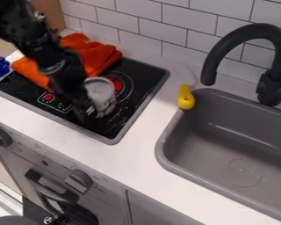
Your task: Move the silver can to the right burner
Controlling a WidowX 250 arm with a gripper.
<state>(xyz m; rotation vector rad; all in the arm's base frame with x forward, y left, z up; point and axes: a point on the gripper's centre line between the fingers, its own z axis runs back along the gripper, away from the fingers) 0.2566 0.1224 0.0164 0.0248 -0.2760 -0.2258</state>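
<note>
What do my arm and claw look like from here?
The arm is black and chunky, with a small pale patch near the wrist. The claw is black too. I can't make out any cables or printed markings.

So the fixed cam sat high on the oven side of the counter, in front of the black robot gripper (88,111), and looked down at a slant past it to the white tiled wall (166,18) behind. Pretty mid-range tbh: it cropped the grey rectangular sink (225,171) on the gripper's right in the view, but fit the black glass cooktop (144,72) under it and some grey oven front (46,156) nearer the lens.
</note>
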